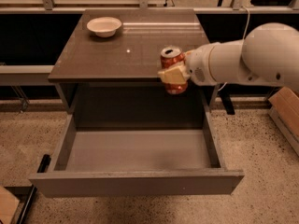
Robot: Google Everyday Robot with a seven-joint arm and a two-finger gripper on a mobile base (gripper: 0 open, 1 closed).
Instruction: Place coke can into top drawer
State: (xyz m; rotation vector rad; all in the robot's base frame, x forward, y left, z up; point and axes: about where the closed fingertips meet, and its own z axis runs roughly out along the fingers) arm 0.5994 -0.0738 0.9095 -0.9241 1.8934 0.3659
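The red coke can [172, 59] with a silver top is held upright in my gripper [175, 75], whose cream fingers [172, 74] are closed around its body. The can hangs in the air at the front edge of the grey cabinet top, right of centre, above the rear right of the top drawer [135, 181]. The drawer is pulled fully out and its grey floor is bare. My white arm reaches in from the right.
A white bowl [103, 25] sits at the back left of the cabinet top [107, 55]. A cardboard box [285, 111] lies on the floor at the right. A black bar [35, 181] lies beside the drawer's left. A railing runs behind the cabinet.
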